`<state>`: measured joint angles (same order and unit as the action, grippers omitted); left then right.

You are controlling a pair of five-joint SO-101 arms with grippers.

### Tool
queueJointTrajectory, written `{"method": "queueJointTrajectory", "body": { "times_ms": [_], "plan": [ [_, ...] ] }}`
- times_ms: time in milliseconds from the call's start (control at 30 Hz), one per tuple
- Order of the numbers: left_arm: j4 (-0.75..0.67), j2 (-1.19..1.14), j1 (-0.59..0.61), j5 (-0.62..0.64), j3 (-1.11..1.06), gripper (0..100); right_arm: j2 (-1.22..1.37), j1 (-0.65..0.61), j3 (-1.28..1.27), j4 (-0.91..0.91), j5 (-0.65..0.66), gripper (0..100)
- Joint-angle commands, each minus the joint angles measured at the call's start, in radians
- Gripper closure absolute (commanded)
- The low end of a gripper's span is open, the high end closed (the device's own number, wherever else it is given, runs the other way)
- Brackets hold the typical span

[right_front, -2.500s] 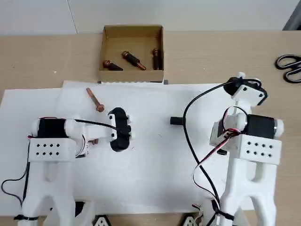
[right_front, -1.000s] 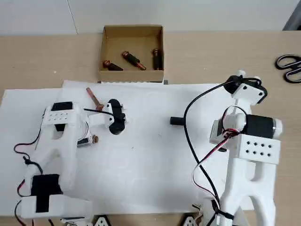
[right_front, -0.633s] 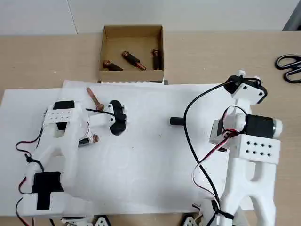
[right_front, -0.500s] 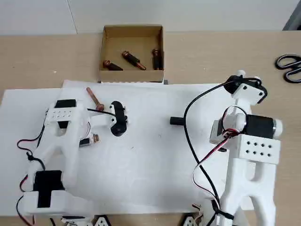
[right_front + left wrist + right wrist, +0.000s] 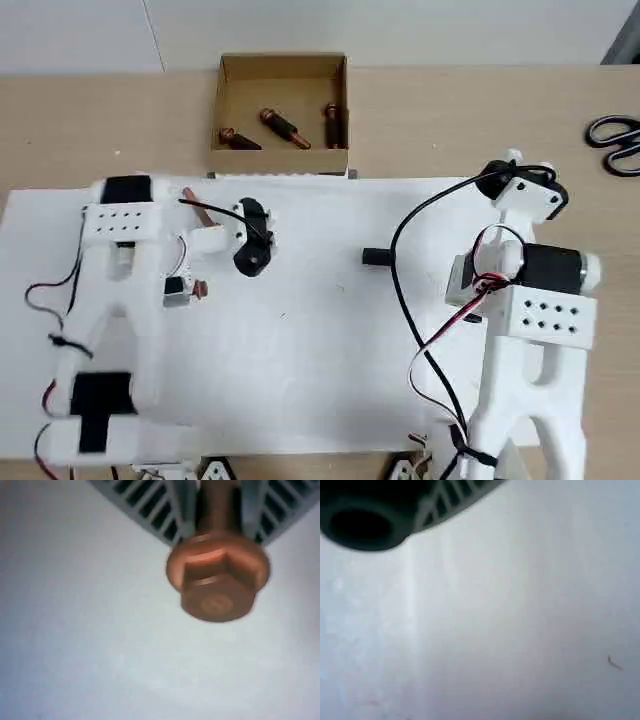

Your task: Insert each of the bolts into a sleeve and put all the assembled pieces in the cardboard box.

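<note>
My left gripper (image 5: 186, 292) is shut on a copper bolt (image 5: 217, 577), head outward, low over the white sheet (image 5: 320, 350); ribbed fingers (image 5: 145, 505) flank its shank. A second copper bolt (image 5: 198, 207) lies on the sheet just behind that arm, partly hidden by it. One loose black sleeve (image 5: 375, 256) lies mid-sheet. My right gripper (image 5: 470, 318) is at the sheet's right side, shut on another black sleeve (image 5: 360, 527) whose open end shows beside a ribbed finger (image 5: 450, 500). The cardboard box (image 5: 280, 160) at the back holds three assembled pieces.
Scissors (image 5: 615, 140) lie on the wooden table at the far right. A black cable (image 5: 400, 290) loops from the right arm over the sheet. The left arm's black wrist part (image 5: 250, 240) hangs between the loose bolt and the loose sleeve.
The left arm has stretched out toward the back of the table, its upper body shifting toward the box, with the bolt still held at about the same spot. The right arm has kept still.
</note>
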<state>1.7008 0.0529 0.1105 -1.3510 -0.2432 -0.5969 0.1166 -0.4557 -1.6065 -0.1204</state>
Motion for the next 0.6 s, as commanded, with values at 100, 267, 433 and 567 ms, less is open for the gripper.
{"method": "queueJointTrajectory", "body": {
  "times_ms": [100, 267, 433, 567],
  "plan": [
    [-0.009, 0.209, -0.003, 0.173, 0.044, 99, -0.028, -0.064, 0.014, 0.001, -0.002, 99.5],
    [-0.005, 0.241, -0.002, 0.448, 0.050, 99, -0.081, -0.142, 0.014, 0.010, -0.006, 99.5],
    [0.052, 0.367, -0.005, 0.821, 0.081, 99, -0.237, -0.236, 0.009, 0.012, -0.008, 99.6],
    [0.052, 0.548, -0.023, 1.011, 0.093, 99, -0.387, -0.326, 0.009, 0.015, -0.008, 99.6]
  ]
}}
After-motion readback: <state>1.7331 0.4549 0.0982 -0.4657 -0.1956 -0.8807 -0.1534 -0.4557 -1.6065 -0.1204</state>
